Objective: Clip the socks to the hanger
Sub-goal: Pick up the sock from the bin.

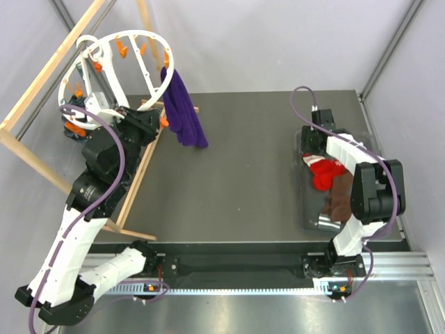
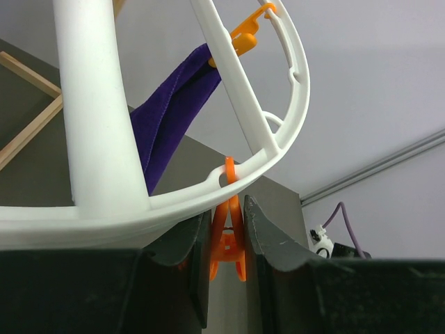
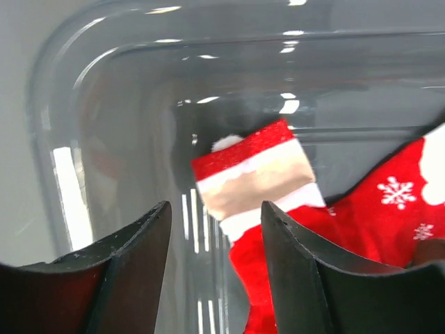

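Left gripper [image 2: 228, 212] clamped on orange clip [image 2: 227, 252] of hanger [image 2: 90, 139], right gripper [image 3: 215, 209] apart above red Christmas sock [image 3: 254, 174] in clear tray [image 3: 83, 104]

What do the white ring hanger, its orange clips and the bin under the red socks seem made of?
White ring hanger: smooth moulded plastic, faint sheen. Small orange clip: probably plastic too, glossy. Clear bin: glossy transparent plastic, judging by glare streaks.

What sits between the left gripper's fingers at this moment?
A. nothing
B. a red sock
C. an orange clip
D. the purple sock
C: the left wrist view shows an orange clip hanging from the white hanger rim, pinched between the fingers of the left gripper; the red socks lie in the clear bin.
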Action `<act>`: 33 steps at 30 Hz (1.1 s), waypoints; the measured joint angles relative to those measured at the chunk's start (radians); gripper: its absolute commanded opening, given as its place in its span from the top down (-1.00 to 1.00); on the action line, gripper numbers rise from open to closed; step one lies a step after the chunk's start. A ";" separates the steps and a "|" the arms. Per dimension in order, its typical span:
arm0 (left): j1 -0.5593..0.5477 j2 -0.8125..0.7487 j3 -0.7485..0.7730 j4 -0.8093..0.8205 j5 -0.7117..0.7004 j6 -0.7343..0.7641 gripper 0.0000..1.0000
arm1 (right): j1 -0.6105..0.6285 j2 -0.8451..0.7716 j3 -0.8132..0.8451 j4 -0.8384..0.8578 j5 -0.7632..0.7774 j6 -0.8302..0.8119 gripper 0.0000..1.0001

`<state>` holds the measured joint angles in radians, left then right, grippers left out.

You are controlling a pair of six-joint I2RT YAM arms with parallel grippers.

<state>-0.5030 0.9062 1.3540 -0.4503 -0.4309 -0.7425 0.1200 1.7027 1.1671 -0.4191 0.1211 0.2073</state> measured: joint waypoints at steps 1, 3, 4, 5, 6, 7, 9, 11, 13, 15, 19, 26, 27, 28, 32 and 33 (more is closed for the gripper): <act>0.000 0.000 0.000 0.000 0.000 0.000 1.00 | 0.002 0.008 0.006 0.000 0.013 -0.005 -0.09; 0.000 0.002 0.000 0.000 0.000 -0.003 1.00 | 0.002 0.027 0.008 0.000 0.037 -0.012 -0.08; 0.000 0.004 0.000 0.000 0.000 -0.004 1.00 | 0.002 0.037 0.008 -0.002 0.045 -0.014 -0.08; 0.000 0.005 0.000 0.000 0.000 -0.005 1.00 | 0.002 0.050 0.007 -0.003 0.052 -0.017 -0.08; 0.000 0.006 0.000 0.000 0.000 -0.006 1.00 | 0.002 0.064 0.006 -0.003 0.056 -0.017 -0.08; 0.000 0.007 0.000 -0.001 0.000 -0.006 1.00 | 0.002 0.076 0.005 -0.004 0.060 -0.017 -0.08; 0.000 0.006 0.000 -0.002 0.000 -0.007 1.00 | 0.002 0.093 0.004 -0.008 0.063 -0.016 -0.08; 0.000 0.006 0.000 -0.002 0.000 -0.008 1.00 | 0.003 0.098 -0.001 -0.007 0.068 -0.015 -0.04; 0.000 0.006 0.000 -0.003 0.000 -0.008 1.00 | 0.003 0.101 -0.006 -0.007 0.078 -0.013 0.02; 0.000 0.006 0.000 -0.004 0.000 -0.011 1.00 | 0.003 0.106 -0.009 -0.006 0.092 -0.013 0.05; 0.001 0.006 0.000 -0.006 0.000 -0.011 1.00 | 0.004 0.122 -0.009 0.003 0.106 -0.006 0.36; 0.001 0.005 0.000 -0.008 -0.003 -0.013 1.00 | 0.011 0.123 -0.009 0.022 0.120 0.005 0.82; 0.001 0.005 0.000 -0.010 -0.003 -0.013 1.00 | 0.013 0.119 -0.010 0.023 0.122 0.008 0.88; 0.001 0.006 0.001 -0.011 -0.003 -0.013 1.00 | 0.014 0.111 -0.016 0.021 0.127 0.008 0.89; 0.001 0.006 0.007 -0.015 -0.003 -0.013 1.00 | 0.013 0.036 -0.031 -0.030 0.138 0.011 1.00; 0.001 0.006 0.008 -0.016 -0.002 -0.014 1.00 | 0.013 0.005 -0.031 -0.040 0.135 0.011 1.00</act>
<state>-0.5018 0.9123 1.3621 -0.4660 -0.4332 -0.7563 0.1333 1.7077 1.1366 -0.4587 0.2562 0.2180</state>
